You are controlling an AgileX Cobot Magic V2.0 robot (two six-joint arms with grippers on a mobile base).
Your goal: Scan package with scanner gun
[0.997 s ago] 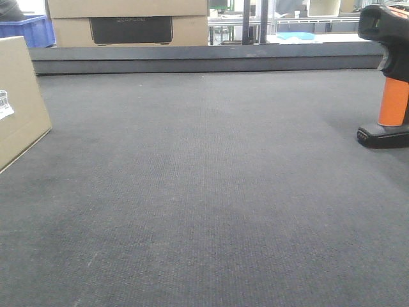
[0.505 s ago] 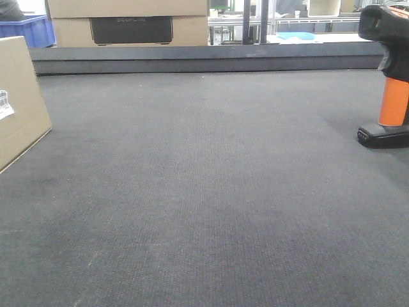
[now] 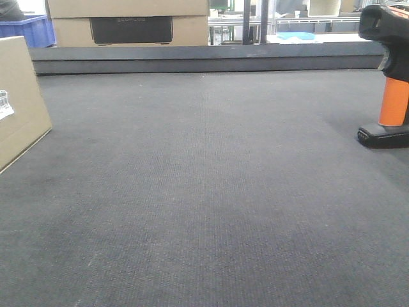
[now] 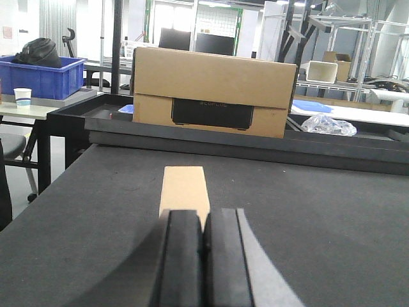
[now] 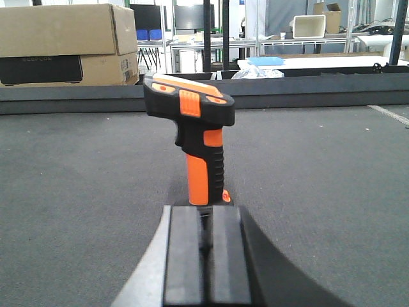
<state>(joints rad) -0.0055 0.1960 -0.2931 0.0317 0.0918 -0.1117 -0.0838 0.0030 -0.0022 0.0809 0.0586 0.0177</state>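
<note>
Work surface (image 3: 211,192): dark grey matt cloth with a fine ribbed weave. Package (image 3: 19,102): plain tan cardboard, matt and smooth, bearing a white paper label (image 3: 5,105). Scanner gun (image 5: 190,137): moulded plastic, with a bright orange handle and a black head of slight sheen. Left gripper (image 4: 203,262) and right gripper (image 5: 206,256): black matt pads, apparently rubber. Far box (image 4: 214,93): tan cardboard with a black printed panel.

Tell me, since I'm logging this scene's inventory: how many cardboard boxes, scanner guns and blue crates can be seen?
Cardboard boxes: 2, namely the package and the bigger cardboard box behind the work surface.
Scanner guns: 1, the scanner gun, standing upright.
Blue crates: 1, the blue crate.
Total: 4
</note>
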